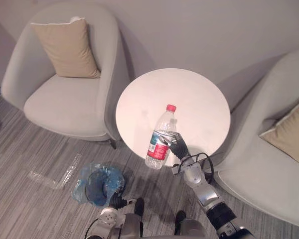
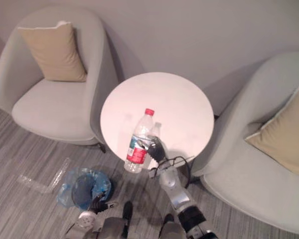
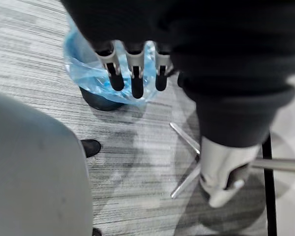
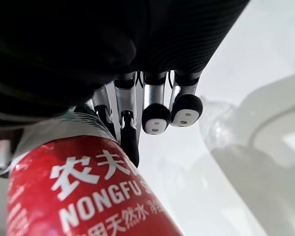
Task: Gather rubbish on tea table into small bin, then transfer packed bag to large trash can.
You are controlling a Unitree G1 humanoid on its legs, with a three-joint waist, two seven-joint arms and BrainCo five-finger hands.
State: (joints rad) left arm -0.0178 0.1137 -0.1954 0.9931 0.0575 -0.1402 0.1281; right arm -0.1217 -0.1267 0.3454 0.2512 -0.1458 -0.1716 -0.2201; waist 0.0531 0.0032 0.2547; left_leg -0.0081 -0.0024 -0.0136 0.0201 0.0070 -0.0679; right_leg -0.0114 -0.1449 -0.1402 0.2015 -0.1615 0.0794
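My right hand (image 1: pixel 178 146) is shut on a clear plastic bottle (image 1: pixel 161 135) with a red cap and red label, held upright above the near edge of the round white tea table (image 1: pixel 189 94). The right wrist view shows the fingers (image 4: pixel 155 105) curled against the red label (image 4: pixel 83 191). On the carpet to the lower left stands a small dark bin lined with a blue bag (image 1: pixel 97 183). My left hand (image 1: pixel 117 201) hangs low beside the bin, and its straight fingers (image 3: pixel 132 73) point down toward the blue bag (image 3: pixel 88 64).
A grey armchair (image 1: pixel 65 94) with a tan cushion stands at the left, another grey armchair (image 1: pixel 269 164) with a cushion at the right. A clear plastic wrapper (image 1: pixel 55 177) lies on the striped carpet left of the bin.
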